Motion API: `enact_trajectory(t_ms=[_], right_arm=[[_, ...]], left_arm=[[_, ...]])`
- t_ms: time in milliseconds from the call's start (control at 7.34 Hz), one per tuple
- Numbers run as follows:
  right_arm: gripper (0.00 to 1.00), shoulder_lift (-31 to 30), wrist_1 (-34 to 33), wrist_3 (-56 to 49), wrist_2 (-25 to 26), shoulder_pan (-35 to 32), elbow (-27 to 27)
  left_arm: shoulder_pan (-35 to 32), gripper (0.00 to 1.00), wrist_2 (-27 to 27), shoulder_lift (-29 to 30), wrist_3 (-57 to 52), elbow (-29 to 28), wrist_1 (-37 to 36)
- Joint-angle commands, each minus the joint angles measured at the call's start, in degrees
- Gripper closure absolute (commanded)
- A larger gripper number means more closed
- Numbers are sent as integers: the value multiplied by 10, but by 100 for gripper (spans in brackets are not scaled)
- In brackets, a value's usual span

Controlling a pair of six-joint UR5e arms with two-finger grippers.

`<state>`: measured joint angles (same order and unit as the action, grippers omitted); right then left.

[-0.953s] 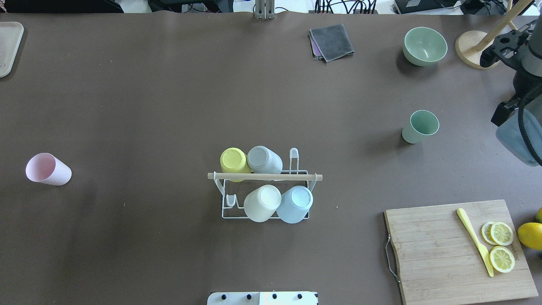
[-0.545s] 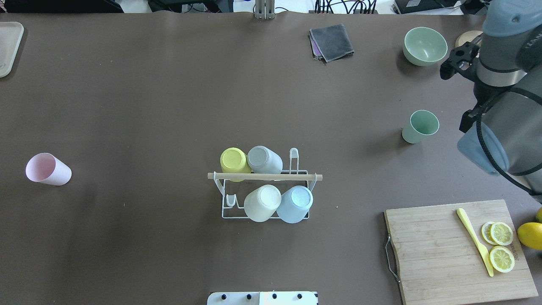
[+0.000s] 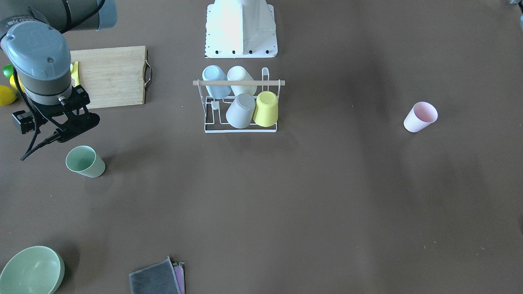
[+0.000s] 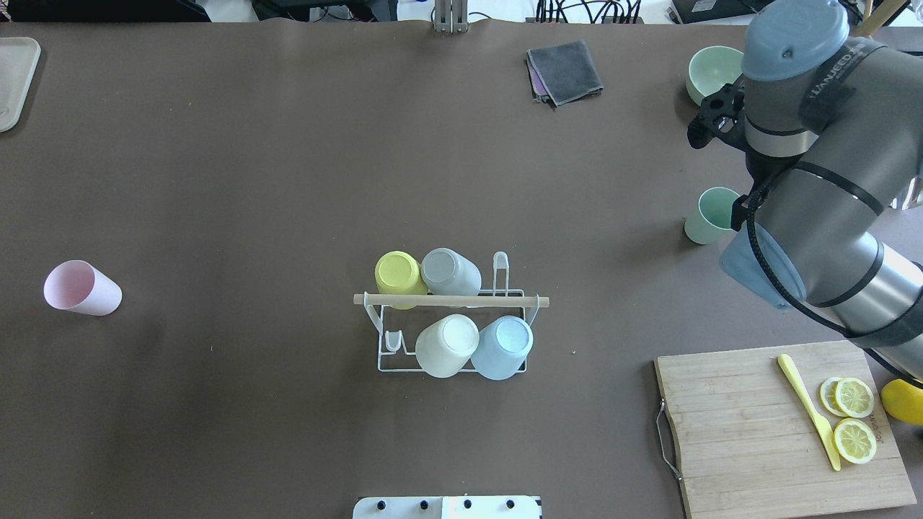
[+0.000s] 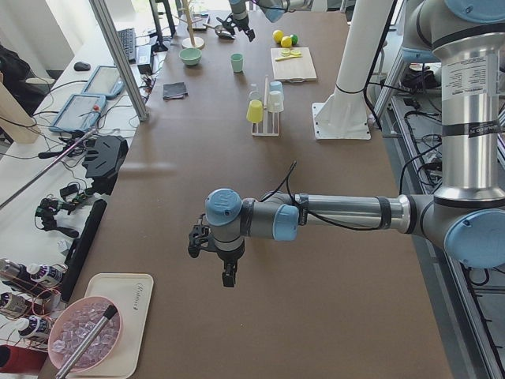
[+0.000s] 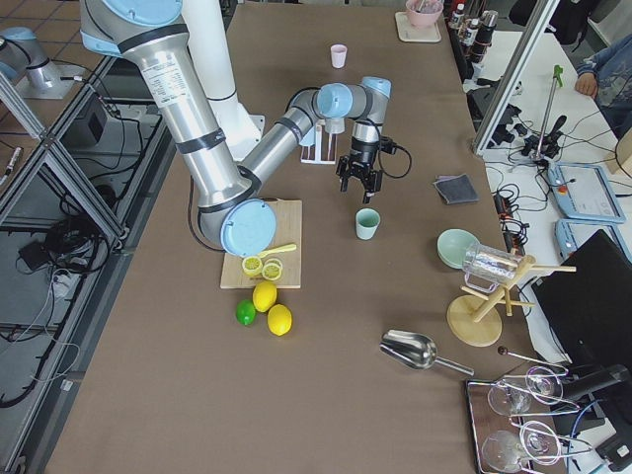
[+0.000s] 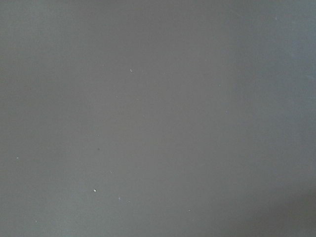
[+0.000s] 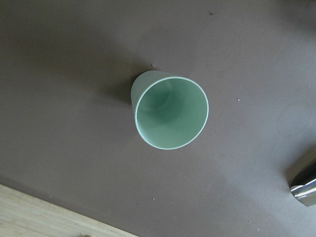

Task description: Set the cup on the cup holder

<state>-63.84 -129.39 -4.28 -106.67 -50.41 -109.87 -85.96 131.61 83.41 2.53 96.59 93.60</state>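
Observation:
A green cup (image 4: 709, 218) stands upright on the brown table at the right; it is in the middle of the right wrist view (image 8: 170, 111). My right gripper (image 6: 359, 190) hangs above the table just beside this cup, apart from it, and looks open and empty. A pink cup (image 4: 81, 288) stands upright at the far left. The cup holder (image 4: 451, 300), a white wire rack with a wooden rod, stands mid-table and carries several cups upside down. My left gripper (image 5: 229, 276) shows only in the exterior left view; it is empty, but I cannot tell whether it is open or closed. The left wrist view shows bare table.
A green bowl (image 4: 707, 68) and a grey cloth (image 4: 564, 71) lie at the far side. A cutting board (image 4: 750, 425) with lemon slices and a yellow knife is at the near right. A tray (image 4: 14, 79) sits at the far left corner.
My right arm has swung in from the table's right edge toward the left and now hangs by the green cup. The cups and the rack have not moved.

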Motion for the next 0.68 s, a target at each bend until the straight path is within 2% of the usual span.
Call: enact_trajectory(t_ms=[0,545], right_arm=[[0,6,-2,1,4,2,-2],[0,9,1,-2,5,3,0]], left_arm=[[0,2,0,0,-1,0,0],[0,2,0,0,-1,1,0]])
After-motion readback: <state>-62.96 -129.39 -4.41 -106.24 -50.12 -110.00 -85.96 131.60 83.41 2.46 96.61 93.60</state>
